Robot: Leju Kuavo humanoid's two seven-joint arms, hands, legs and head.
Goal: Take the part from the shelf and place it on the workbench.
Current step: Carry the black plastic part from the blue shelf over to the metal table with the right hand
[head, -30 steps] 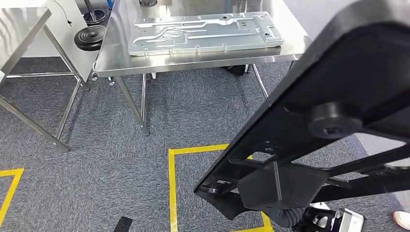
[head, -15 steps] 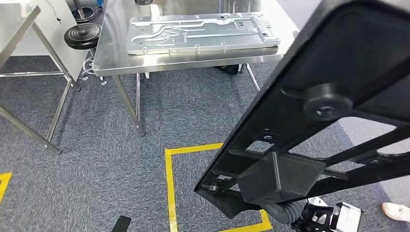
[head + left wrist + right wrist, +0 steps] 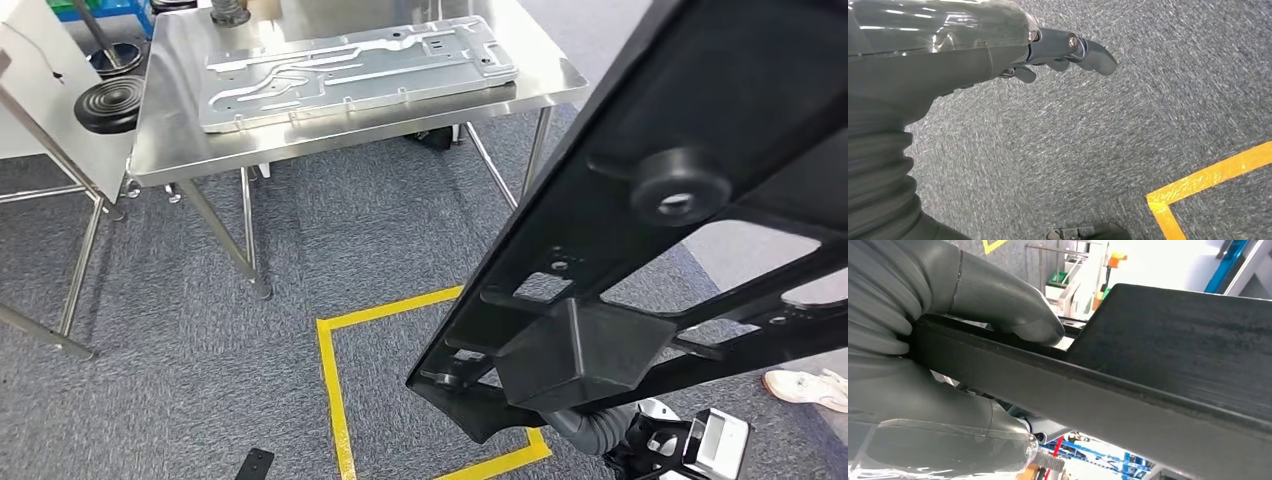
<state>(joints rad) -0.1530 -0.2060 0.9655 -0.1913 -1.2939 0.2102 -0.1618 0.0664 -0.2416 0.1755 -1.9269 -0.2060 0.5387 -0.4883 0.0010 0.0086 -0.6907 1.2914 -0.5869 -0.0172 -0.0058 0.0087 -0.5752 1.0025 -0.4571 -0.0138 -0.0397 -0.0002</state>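
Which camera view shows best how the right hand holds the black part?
The right wrist view: the right hand grips the black part by its edge, thumb on one side. The head view shows the part's large frame, with the hand hidden. The left wrist view shows carpet.

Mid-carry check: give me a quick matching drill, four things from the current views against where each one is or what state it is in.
Things:
1. black part
2. silver plate
3. left hand
4. yellow tape

States or places:
A. lying flat on the workbench
B. marked on the carpet
C. holding nothing, hanging over the floor
D. gripped by the right hand

Pairs: 1-D, 2-A, 3-C, 4-B
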